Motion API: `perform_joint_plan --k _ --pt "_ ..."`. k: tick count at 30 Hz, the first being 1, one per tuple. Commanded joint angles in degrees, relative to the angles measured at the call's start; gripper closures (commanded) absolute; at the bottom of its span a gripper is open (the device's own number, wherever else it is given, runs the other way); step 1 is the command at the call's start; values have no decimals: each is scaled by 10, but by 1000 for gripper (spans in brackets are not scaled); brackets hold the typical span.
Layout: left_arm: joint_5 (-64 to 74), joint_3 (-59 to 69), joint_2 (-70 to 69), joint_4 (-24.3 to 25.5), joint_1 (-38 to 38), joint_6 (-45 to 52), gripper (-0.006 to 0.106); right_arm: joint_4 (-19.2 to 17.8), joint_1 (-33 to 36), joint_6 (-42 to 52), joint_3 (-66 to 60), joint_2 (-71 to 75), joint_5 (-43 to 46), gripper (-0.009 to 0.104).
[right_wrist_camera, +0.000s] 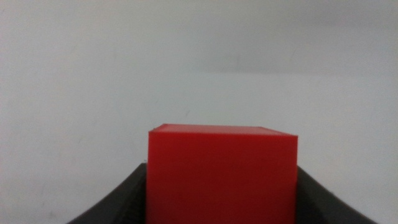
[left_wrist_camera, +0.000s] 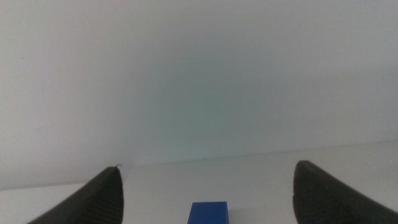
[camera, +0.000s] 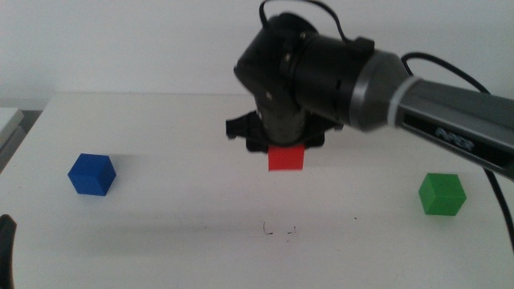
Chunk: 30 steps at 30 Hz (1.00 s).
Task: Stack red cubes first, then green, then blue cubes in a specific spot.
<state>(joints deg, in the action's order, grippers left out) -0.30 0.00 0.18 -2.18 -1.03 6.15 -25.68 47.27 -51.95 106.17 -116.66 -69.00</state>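
My right gripper (camera: 286, 148) is shut on the red cube (camera: 286, 158) over the middle of the table, behind the black scribble marks (camera: 279, 232) of the spot. In the right wrist view the red cube (right_wrist_camera: 221, 177) fills the space between the jaws. I cannot tell if it touches the table. The blue cube (camera: 91, 174) sits at the left. The green cube (camera: 442, 193) sits at the right. My left gripper (camera: 6, 249) waits at the bottom left edge, open and empty, with the blue cube (left_wrist_camera: 209, 212) ahead of it.
The white tabletop (camera: 177, 128) ends at a pale wall at the back. The right arm (camera: 434, 112) reaches in from the right, above the green cube's side. A grey object's corner (camera: 8, 120) shows at the left edge.
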Motion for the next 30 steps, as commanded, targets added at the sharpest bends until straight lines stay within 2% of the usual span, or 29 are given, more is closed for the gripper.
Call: perform_joint_plan --k 1,3,9,12,30 --pt "-6 0 -2 -2 -1 -2 8 -11 14 -38 -52 26 31 98" --pt "-6 0 -2 -2 -1 -2 8 -27 26 -56 -100 35 75 98" --pt "-6 0 -2 -2 -1 -2 8 -13 31 -89 -186 37 181 98" --pt "-6 0 -2 -2 -1 -2 8 -31 30 -119 -198 29 176 98" --pt "-6 0 -2 -2 -1 -2 8 -25 30 -130 -198 -15 176 98"
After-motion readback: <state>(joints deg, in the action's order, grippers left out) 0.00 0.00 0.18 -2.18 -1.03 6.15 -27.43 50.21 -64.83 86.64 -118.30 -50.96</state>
